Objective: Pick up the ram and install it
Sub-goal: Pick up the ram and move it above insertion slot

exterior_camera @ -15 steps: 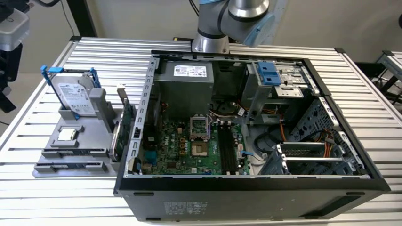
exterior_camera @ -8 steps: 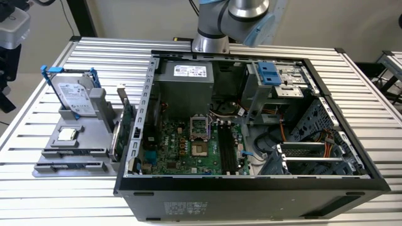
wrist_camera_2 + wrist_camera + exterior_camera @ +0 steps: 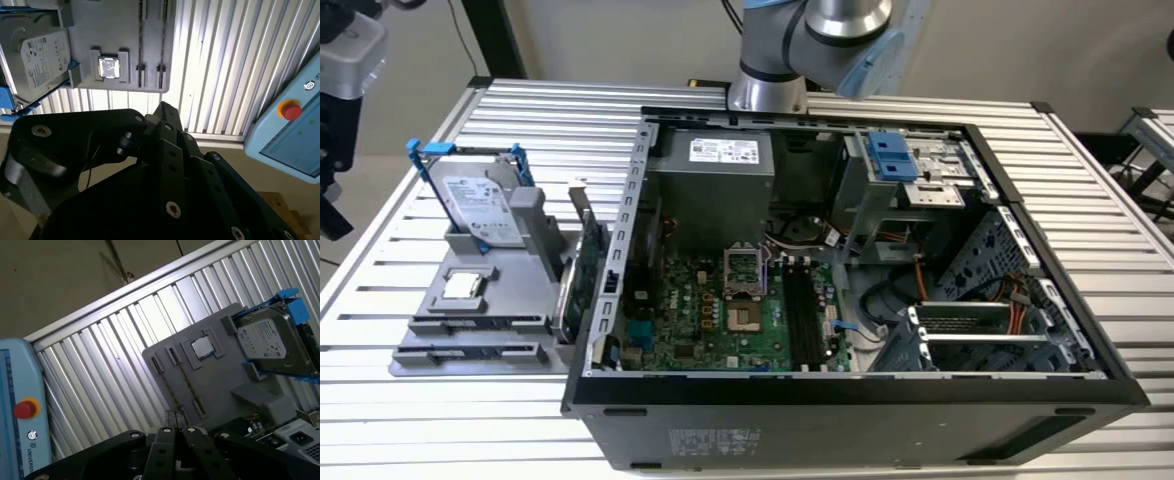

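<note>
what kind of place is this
Probably a robotics lab bench set up for computer assembly: an open computer case sits on a slatted metal table, a grey fixture tray beside it holds a hard drive, and a robot arm stands behind.

1. The surface [image 3: 1094,180] is ribbed bare metal, silvery with a soft sheen.
2. The grey tray [image 3: 480,337] looks like smooth, matt plastic.
3. The hard drive [image 3: 474,205] has a shiny metal top with a white paper label; its bracket [image 3: 434,150] is blue plastic.
4. The processor [image 3: 108,67] has a bright, reflective metal lid.
5. The computer case [image 3: 854,425] is matt black outside and dull grey sheet metal inside.
6. The motherboard [image 3: 707,310] is green circuit board, slightly glossy.
7. The pincer [image 3: 175,416] is matt black with small bright metal screw heads.
8. The pendant [image 3: 285,135] is smooth pale blue plastic with a glossy red button [image 3: 291,110].
</note>
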Tool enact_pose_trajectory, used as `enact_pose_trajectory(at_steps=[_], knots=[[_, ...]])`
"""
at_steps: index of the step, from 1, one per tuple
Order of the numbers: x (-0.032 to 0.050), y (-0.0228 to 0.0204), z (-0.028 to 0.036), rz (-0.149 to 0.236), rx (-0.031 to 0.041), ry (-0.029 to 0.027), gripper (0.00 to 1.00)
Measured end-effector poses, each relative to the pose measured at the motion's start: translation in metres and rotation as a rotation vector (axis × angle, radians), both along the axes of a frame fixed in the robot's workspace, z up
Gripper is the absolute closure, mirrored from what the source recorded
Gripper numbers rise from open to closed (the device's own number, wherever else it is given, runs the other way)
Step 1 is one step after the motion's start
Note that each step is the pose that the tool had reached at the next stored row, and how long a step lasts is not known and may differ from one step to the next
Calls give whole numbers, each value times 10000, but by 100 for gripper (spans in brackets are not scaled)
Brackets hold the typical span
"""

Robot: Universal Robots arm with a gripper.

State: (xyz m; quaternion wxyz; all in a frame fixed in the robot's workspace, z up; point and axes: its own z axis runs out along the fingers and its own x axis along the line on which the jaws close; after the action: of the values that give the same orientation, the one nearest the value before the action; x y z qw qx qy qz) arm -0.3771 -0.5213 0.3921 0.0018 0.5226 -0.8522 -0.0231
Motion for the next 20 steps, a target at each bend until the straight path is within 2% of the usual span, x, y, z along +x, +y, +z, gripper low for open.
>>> enact_pose_trajectory(at_steps=[15,20], knots=[[0,0,0,946,-20,0,100],[0,0,0,1487,-20,-5,100]])
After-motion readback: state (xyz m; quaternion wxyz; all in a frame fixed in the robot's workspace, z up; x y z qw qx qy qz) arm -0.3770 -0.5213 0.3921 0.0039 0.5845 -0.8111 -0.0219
